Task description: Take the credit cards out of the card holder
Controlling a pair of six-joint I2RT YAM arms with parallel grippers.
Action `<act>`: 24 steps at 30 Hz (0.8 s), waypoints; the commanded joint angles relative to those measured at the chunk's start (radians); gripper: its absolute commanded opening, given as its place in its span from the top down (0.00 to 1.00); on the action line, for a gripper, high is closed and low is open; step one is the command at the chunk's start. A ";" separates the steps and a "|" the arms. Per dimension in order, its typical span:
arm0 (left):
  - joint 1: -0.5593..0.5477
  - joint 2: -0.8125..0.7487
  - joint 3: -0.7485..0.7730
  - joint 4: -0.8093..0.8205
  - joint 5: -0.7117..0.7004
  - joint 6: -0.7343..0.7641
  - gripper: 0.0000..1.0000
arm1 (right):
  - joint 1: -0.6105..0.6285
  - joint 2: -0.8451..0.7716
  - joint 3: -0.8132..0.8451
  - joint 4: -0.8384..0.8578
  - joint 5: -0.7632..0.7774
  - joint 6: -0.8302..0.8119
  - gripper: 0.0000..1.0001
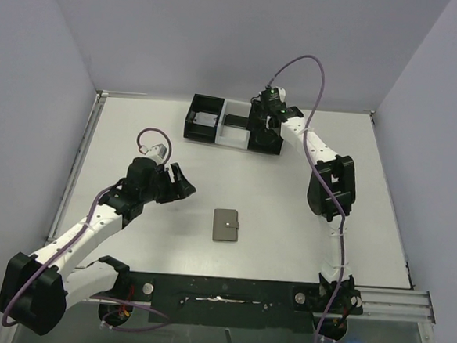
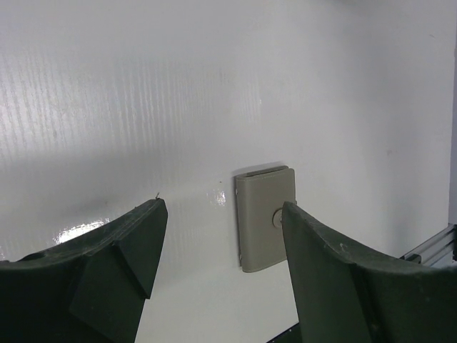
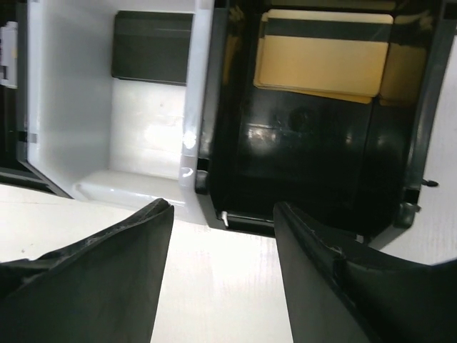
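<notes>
Jaws of the left gripper [image 1: 182,182] stand spread wide with nothing between them. It hangs low over the table [image 1: 137,134], left of centre. Its wrist view looks between the dark, matte, wedge-shaped fingers [image 2: 136,243] at the card holder [image 2: 264,218]. The right gripper [image 3: 223,211] is also spread and empty. It is up at the far edge, over the near rim of the tray [image 1: 191,118].

The tray has three compartments in a row, black, white, black, all hard glossy plastic. The white middle one holds a dark card [image 3: 152,46] lying flat against its far wall. The right black one holds a tan card [image 3: 325,53] with a dark stripe along its far edge (maybe more than one stacked, cannot tell). The left black one holds something pale, too small to make out.

The card holder [image 1: 226,225] lies flat and closed mid-table, a bit toward the near edge and well apart from the tray. It is a small grey rectangle with rounded corners, a matte leather-like skin and a round snap tab on one long side. The table is white, glossy and faintly ribbed.
</notes>
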 commanded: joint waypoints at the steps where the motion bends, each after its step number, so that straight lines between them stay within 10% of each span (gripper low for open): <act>1: 0.004 -0.017 0.015 0.013 -0.009 0.021 0.36 | 0.006 0.007 0.081 0.025 -0.046 -0.019 0.41; 24: 0.009 -0.010 0.034 -0.005 -0.017 0.029 0.35 | 0.014 0.176 0.252 -0.038 0.022 -0.034 0.56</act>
